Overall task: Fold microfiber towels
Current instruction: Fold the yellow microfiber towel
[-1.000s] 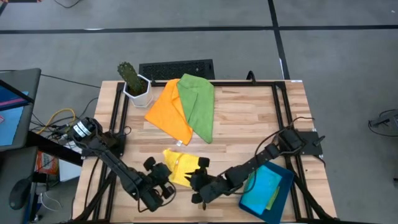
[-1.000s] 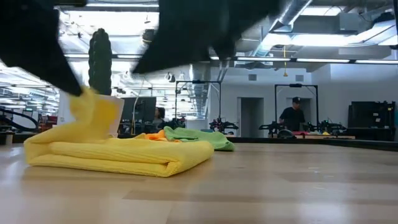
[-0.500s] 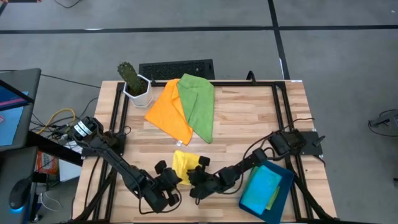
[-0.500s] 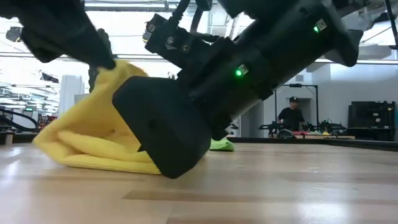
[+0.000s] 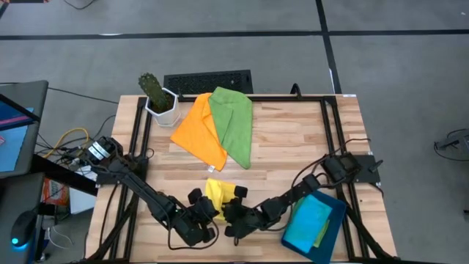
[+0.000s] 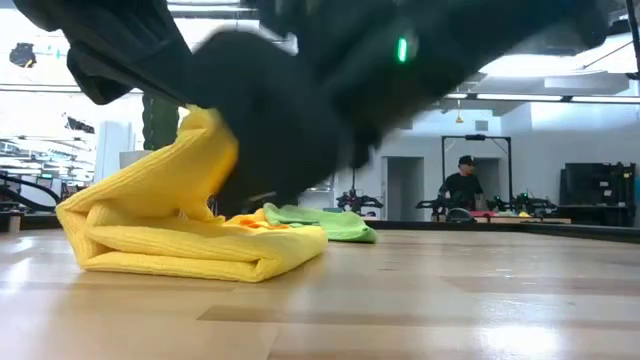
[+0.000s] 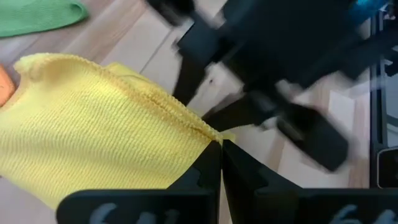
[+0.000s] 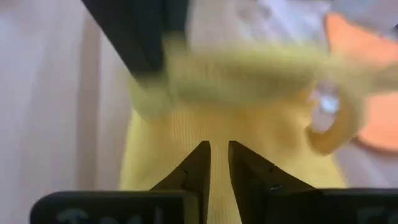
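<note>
A yellow towel [image 5: 218,193] lies partly folded near the table's front middle; its lower layers rest on the wood [image 6: 170,255]. My left gripper [image 5: 207,208] is at the towel's left side, shut on one raised part of it [image 7: 221,146]. My right gripper [image 5: 229,213] comes in from the right, low over the towel's near right part. Its fingers [image 8: 219,150] stand a narrow gap apart with yellow cloth showing beyond them. My left gripper pinches the yellow towel's hemmed edge at a corner [image 7: 210,132] between its two shut fingers. It comes slanting down from the table's left. The held flap is raised above the layers that lie on the table [image 6: 195,150]. My right gripper's fingertips are right at the towel's surface [image 8: 217,127]; whether they touch it I cannot tell.
An orange towel [image 5: 198,133] and a green towel [image 5: 233,123] lie overlapped at the far middle. A potted cactus [image 5: 157,97] stands at the far left, a keyboard [image 5: 207,81] behind the table. A teal tray [image 5: 331,236] at the near right holds a blue towel [image 5: 311,216].
My left gripper has carried the towel's left flap up and toward the table's right, turning as it went, so the flap folds over and the towel looks narrower from above. My right gripper has sunk toward the towel. The towel's lower layers have stayed on the table.
</note>
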You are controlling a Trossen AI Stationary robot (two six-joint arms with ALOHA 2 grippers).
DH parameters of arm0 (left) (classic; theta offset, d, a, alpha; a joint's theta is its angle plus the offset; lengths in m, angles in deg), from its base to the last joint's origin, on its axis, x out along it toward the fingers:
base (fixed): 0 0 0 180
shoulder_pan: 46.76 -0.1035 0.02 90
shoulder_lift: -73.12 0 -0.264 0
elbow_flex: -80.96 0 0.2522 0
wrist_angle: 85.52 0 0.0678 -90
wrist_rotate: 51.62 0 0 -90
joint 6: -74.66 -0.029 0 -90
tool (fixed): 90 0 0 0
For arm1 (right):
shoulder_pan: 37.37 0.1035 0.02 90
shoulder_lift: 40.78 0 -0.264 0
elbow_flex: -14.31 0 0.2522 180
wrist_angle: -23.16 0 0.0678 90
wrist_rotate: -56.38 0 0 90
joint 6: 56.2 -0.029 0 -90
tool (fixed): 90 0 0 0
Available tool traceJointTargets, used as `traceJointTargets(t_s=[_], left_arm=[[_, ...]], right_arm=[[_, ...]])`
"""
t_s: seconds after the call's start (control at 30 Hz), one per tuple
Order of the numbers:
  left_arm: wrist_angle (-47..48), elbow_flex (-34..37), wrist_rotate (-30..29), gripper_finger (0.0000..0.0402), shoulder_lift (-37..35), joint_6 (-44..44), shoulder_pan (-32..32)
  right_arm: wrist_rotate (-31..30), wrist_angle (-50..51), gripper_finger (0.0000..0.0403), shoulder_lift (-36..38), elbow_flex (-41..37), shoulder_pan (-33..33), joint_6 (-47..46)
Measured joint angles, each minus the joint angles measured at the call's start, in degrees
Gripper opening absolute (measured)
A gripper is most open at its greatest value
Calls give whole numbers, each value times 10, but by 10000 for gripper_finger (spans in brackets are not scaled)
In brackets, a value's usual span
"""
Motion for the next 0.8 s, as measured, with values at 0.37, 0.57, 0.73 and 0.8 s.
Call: traceJointTargets(t_s=[0.37, 0.57, 0.73, 0.8], left_arm=[[-57, 0, 3, 0, 0, -35, -6], [-62, 0, 27, 0, 0, -43, -13], [-62, 0, 30, 0, 0, -50, -15], [-63, 0, 29, 0, 0, -59, -15]], right_arm=[[-24, 42, 81, 22, 1, -4, 8], [-42, 45, 81, 22, 1, -24, 30], [-43, 66, 81, 23, 1, -40, 38], [-56, 72, 81, 23, 1, -40, 38]])
